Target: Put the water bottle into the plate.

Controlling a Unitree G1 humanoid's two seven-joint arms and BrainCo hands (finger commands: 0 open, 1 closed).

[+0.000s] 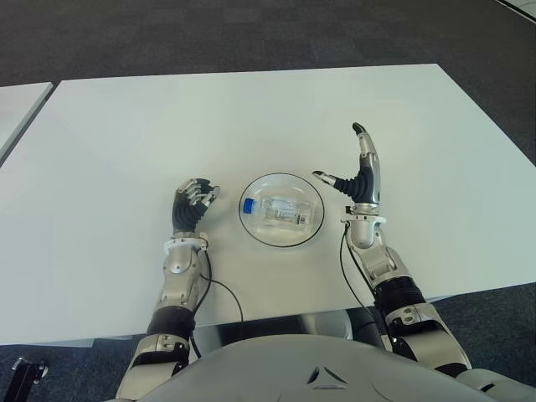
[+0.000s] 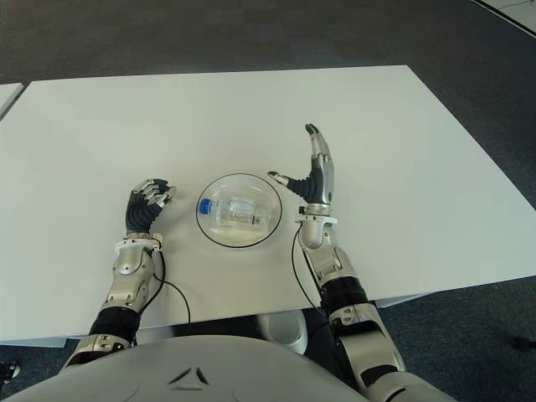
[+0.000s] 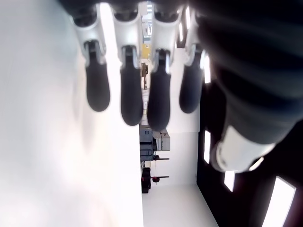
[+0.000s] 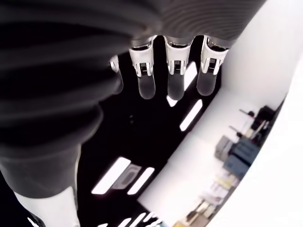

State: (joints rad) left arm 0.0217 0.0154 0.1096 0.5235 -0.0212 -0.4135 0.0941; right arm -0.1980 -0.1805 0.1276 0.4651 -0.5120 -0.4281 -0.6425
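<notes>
A white table [image 1: 251, 109] fills my view, with dark carpet beyond its far edge. Nearest me, my left hand [image 1: 193, 203] sits just left of the plate [image 1: 310, 234], its fingers curled in and holding nothing. Between my hands is that plate, a clear round glass one, and the water bottle [image 1: 280, 212] already lies in it on its side, blue cap toward my left. My right hand [image 1: 358, 176] stands just to the plate's right, raised off the table, fingers straight and spread, thumb pointing toward the rim, gripping nothing. I judge the placing done; what remains is to lower my right hand cleanly to rest beside the plate, so the thumb does not clip the rim or set the bottle rolling.
</notes>
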